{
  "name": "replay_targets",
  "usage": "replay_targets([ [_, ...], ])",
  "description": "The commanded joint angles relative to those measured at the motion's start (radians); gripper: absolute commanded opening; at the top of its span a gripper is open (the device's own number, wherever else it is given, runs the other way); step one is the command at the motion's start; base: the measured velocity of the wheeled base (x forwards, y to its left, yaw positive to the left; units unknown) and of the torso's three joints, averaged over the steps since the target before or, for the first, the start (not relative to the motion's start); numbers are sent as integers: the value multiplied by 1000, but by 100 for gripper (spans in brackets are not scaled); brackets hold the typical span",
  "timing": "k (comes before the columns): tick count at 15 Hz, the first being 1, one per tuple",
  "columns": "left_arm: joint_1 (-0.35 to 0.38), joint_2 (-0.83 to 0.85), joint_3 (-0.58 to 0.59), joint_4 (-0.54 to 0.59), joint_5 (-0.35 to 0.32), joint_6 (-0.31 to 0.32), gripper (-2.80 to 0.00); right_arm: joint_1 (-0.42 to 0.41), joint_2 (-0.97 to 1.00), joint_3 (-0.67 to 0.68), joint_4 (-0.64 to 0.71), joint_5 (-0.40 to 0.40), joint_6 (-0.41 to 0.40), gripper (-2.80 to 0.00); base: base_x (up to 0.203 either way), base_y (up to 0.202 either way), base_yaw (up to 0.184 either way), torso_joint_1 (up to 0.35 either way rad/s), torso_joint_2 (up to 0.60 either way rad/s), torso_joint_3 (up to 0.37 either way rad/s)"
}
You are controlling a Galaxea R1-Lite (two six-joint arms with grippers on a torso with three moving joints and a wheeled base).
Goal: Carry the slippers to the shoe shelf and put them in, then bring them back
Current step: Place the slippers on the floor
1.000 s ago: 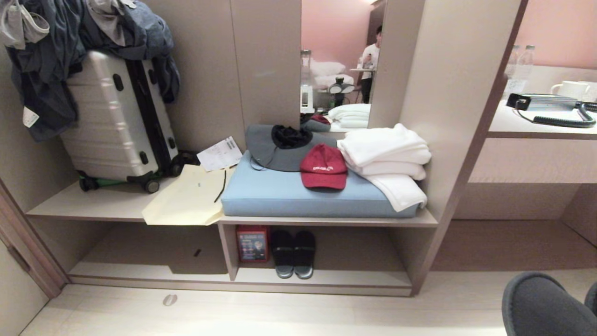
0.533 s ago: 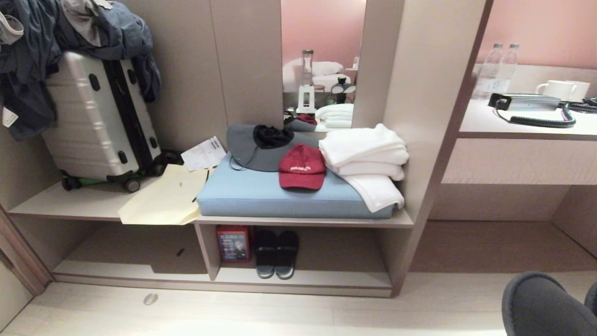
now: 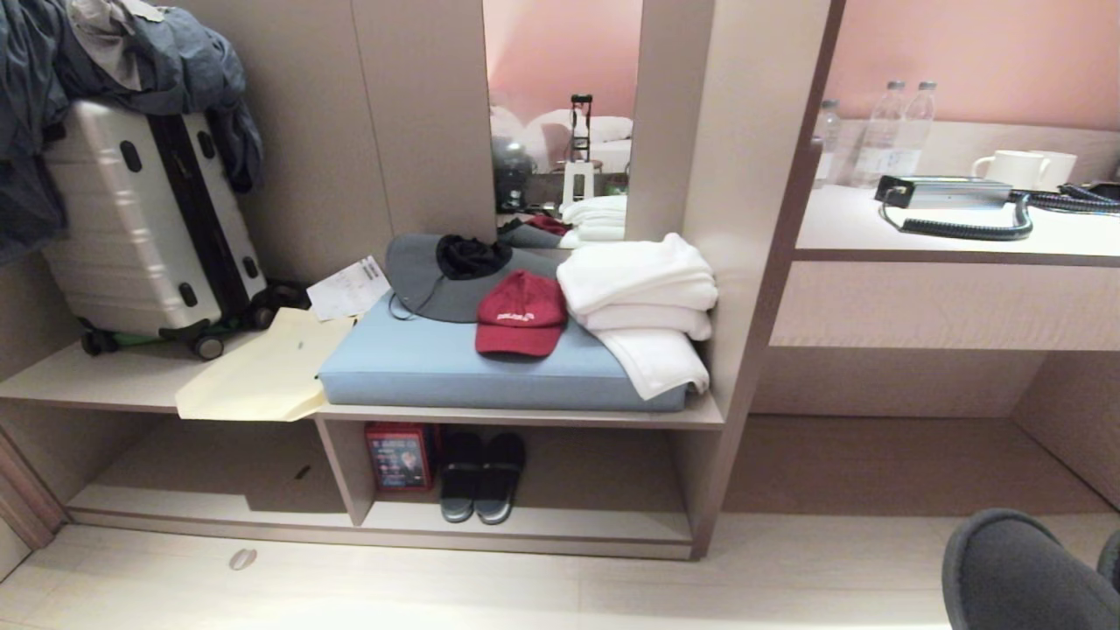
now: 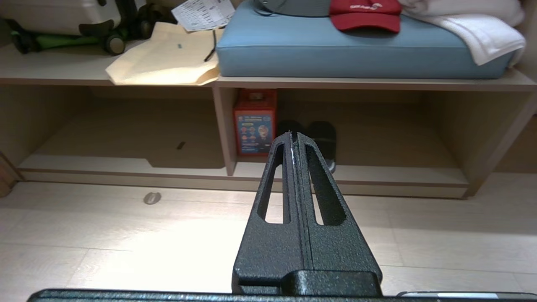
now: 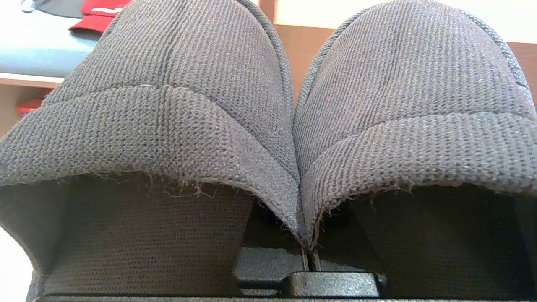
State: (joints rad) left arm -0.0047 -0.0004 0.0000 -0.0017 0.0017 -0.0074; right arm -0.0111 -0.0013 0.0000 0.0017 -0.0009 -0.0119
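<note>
A pair of grey woven fabric slippers (image 5: 168, 105) fills the right wrist view, pressed side by side. My right gripper (image 5: 309, 262) is shut on their inner edges, its fingers mostly hidden inside them. In the head view the slippers (image 3: 1015, 569) show at the lower right corner, over the floor. The shoe shelf (image 3: 560, 525) is the low beige compartment under the bench, right of an upright divider (image 3: 337, 468), ahead and to the left. My left gripper (image 4: 292, 136) is shut and empty, pointing mostly down.
A dark slide pair (image 3: 481, 477) and a red box (image 3: 398, 455) stand in the shelf's left part. Above lie a blue cushion (image 3: 455, 367), red cap (image 3: 521, 313) and white towels (image 3: 643, 297). A suitcase (image 3: 140, 219) is left, a desk recess (image 3: 945, 455) right.
The whole head view has slid left, so the camera has moved rightward along the furniture. The held slippers stay in the same corner of the picture.
</note>
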Motion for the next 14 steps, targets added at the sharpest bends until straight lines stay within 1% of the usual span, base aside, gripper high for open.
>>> replay_targets([
  [1, 0, 0, 2, 0, 0, 0, -280, -1, -2, 0, 0, 0, 0, -280, 0, -195, 3, 4, -2, 2],
  [14, 0, 2, 2, 0, 1, -2, -280, 0, -2, 0, 0, -1, 0, -280, 0, -195, 2, 2, 2, 3],
])
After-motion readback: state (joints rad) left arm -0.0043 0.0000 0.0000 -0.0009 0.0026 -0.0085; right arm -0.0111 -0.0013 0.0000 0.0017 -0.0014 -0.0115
